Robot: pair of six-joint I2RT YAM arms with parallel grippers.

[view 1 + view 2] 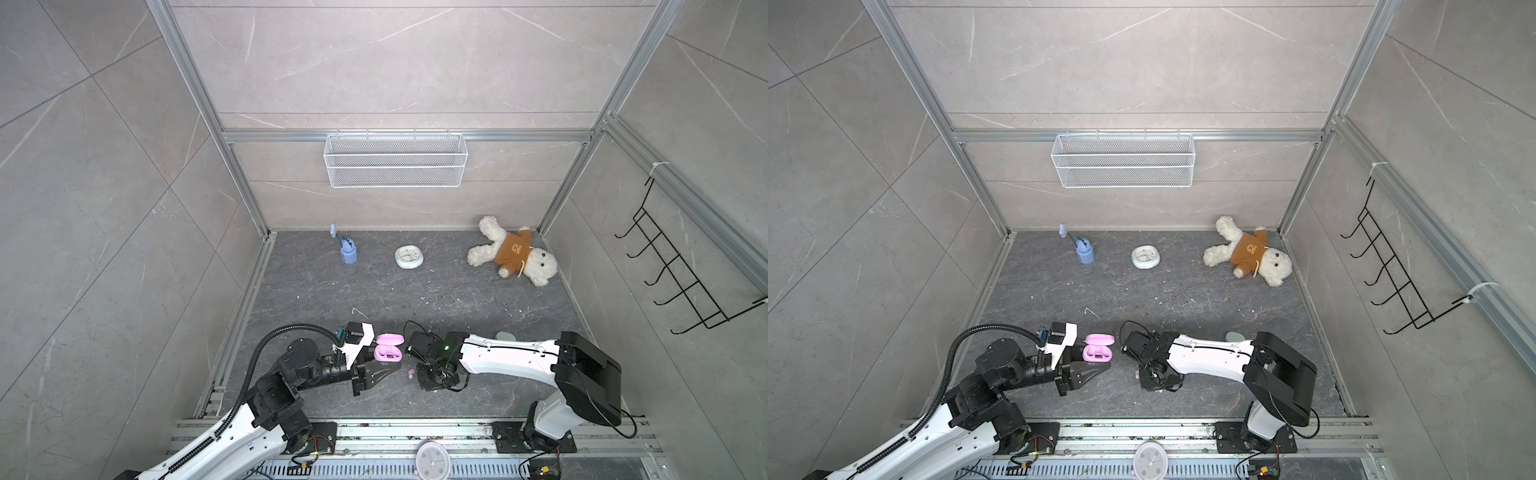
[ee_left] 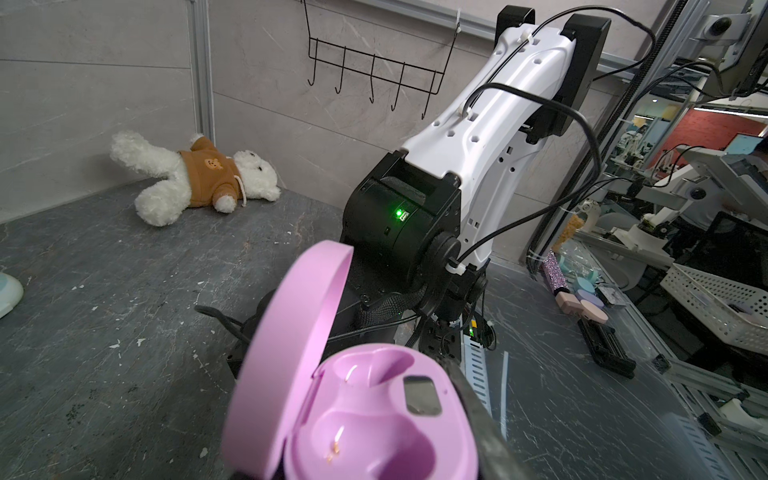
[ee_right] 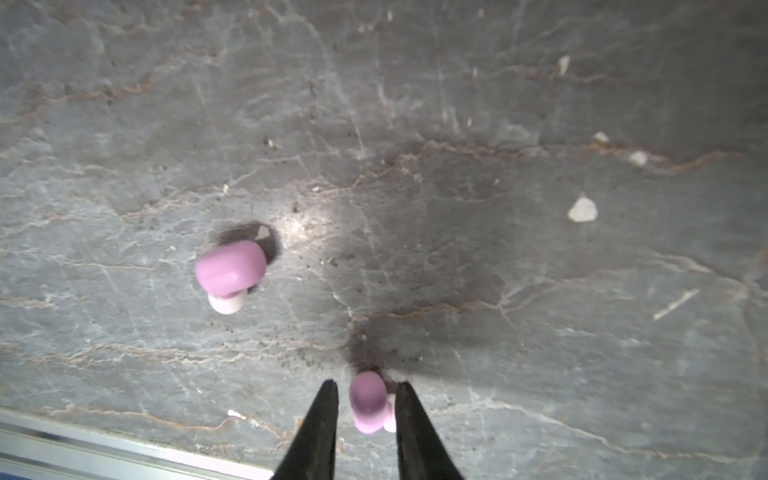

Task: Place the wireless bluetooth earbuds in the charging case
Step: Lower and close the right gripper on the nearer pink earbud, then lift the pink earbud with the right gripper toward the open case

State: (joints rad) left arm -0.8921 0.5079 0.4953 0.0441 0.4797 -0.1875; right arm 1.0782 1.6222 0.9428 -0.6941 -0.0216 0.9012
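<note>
Pink case [image 1: 388, 352], lid raised. In both top views it is at the near left of the dark stone table [image 1: 415, 299], pinched at its base by the left gripper [image 1: 392, 361], which lies level and turned on its side. Whether the case rests on the table cannot be told.
Right gripper [image 1: 431, 376]: points straight down, just right of the case, its fingertips hidden under its own body.
Loose bud [image 1: 411, 372]: pink with a pale tip, on the table between the two grippers, just beside the right one.
Far edge, left to right: blue holder [image 1: 348, 251], round clock [image 1: 409, 256], bear [image 1: 511, 253] lying flat.
Back wall: wire basket [image 1: 395, 160]. Right wall: black hook rack [image 1: 681, 274].
Pale green item [image 1: 505, 335]: mostly hidden behind the right arm.

Left wrist view: the case is close up with its lid swung aside, showing two wells with gold contacts and a small dark window. One dark finger [image 2: 486, 436] presses along its side; the other finger is out of sight.

Right wrist view: black fingers [image 3: 320, 428] are narrowly spread on either side of a second bud [image 3: 365, 401], which lies on the table. A sliver of table shows between one finger and this bud. The other finger is at its pale tip; whether they touch cannot be told. The loose bud lies apart, among white crumbs [image 3: 582, 210].
</note>
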